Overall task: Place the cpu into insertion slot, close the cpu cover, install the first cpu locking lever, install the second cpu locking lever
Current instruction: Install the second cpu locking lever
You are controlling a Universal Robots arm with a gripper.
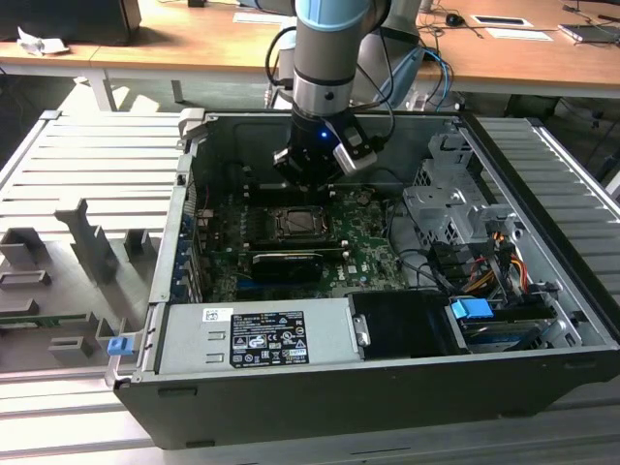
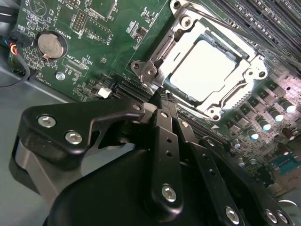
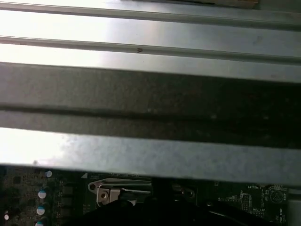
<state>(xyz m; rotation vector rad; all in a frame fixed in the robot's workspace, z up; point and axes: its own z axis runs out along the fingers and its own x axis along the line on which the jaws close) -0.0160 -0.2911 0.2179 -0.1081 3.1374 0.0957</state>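
Jaws pinched narrow and empty hang beside the cpu cover [image 2: 207, 70], coin battery [image 2: 49, 44] nearby.

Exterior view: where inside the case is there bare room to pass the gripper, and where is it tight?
Bare: the grey case floor between the case's rear wall and the motherboard. Crowded: the cable bundle by the drive cage at the exterior view's right, and around the insertion slot, beside the gripper.
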